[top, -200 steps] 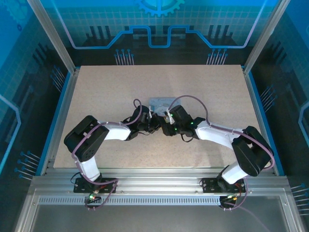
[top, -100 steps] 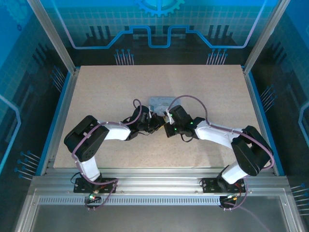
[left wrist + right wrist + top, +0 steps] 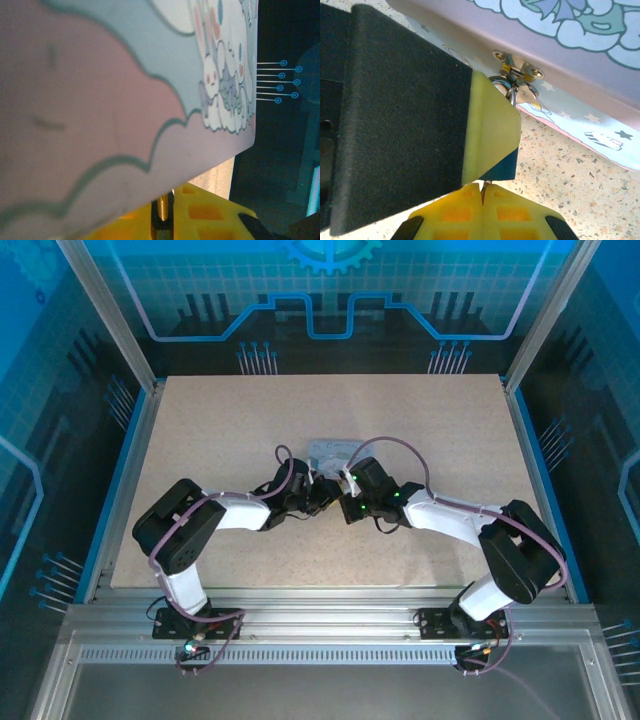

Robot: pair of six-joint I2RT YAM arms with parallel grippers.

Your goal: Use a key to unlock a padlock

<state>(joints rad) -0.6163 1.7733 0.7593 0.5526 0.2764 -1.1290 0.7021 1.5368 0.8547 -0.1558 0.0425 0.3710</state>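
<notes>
A pastel box [image 3: 335,452] with cartoon bunnies lies mid-table, and both grippers meet at its near edge. Its cover [image 3: 100,100] looms close over my left gripper [image 3: 167,220]. That gripper's yellow fingers are shut on a small brass piece [image 3: 163,210], which I take for the padlock. A gold clasp [image 3: 516,67] with a ring sits on the box's edge [image 3: 580,30]. My right gripper [image 3: 482,189] is shut, with a thin brass sliver, apparently the key, pinched between its tips. It sits right under the left gripper's finger [image 3: 490,135].
The speckled tabletop [image 3: 560,190] is bare around the box. Aluminium posts and blue panels [image 3: 560,330] wall the table on three sides. The two wrists [image 3: 335,495] nearly touch each other at the centre.
My right gripper's jaws have closed. Both arms have barely shifted beside the box.
</notes>
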